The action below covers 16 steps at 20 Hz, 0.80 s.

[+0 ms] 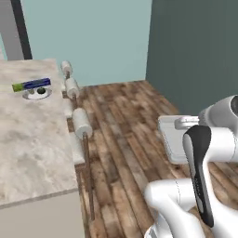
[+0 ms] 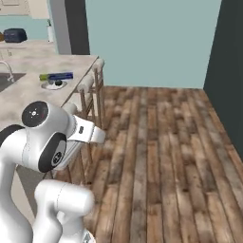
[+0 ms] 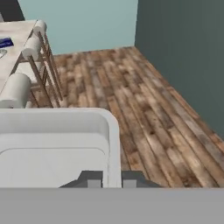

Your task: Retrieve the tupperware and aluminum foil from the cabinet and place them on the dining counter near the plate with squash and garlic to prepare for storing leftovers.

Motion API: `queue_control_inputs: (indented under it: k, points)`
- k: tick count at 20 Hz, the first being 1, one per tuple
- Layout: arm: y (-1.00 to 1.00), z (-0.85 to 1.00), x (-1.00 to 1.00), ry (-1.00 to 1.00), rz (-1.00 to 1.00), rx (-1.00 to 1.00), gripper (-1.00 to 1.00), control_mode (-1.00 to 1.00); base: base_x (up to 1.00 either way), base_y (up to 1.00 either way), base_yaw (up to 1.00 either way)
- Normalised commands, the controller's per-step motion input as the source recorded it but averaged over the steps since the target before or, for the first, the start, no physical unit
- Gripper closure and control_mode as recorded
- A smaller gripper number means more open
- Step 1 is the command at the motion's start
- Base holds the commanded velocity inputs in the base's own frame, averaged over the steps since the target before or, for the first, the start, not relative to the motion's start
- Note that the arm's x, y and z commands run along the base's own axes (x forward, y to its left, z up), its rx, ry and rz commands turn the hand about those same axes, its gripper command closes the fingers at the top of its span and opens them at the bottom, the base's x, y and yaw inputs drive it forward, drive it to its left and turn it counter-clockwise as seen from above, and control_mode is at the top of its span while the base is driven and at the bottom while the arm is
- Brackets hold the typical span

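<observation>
Grey tupperware point(image 3: 57, 148) — gripper point(image 3: 109, 178) clamping rim

Foil carton point(image 1: 31, 85) behind plate point(image 1: 37, 94) on counter point(image 1: 28, 139), stools point(image 1: 82, 122) alongside

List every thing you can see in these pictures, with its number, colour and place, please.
aluminum foil: one, dark blue carton with green end, lying on the dining counter beside the plate.
plate: one, pale, on the dining counter, with small dark and pale food on it, too small to tell.
tupperware: one, pale grey, held at its rim by the gripper, above the wooden floor.
dining counter: one, beige marbled top; its inset sink and faucet show in the right base view.
stools: three, pale cylindrical cushions, along the counter's edge.
toaster: one, dark, on the far wall counter.
floor: brown wooden planks.
gripper: one, dark fingertips, shut on the tupperware.
</observation>
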Motion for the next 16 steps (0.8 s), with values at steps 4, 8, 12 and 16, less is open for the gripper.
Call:
queue_control_inputs:
  k: [4,8,12,16]
  points:
    - [0.0,0.0,0.0,0.0,0.0,0.0,1.0,1.0,1.0,-0.61,0.41]
    - [0.0,0.0,0.0,0.0,0.0,0.0,1.0,1.0,1.0,-0.59,0.41]
    - [0.0,0.0,0.0,0.0,0.0,0.0,1.0,1.0,1.0,-0.53,0.44]
    - [0.0,0.0,0.0,0.0,0.0,0.0,1.0,1.0,1.0,-0.42,0.49]
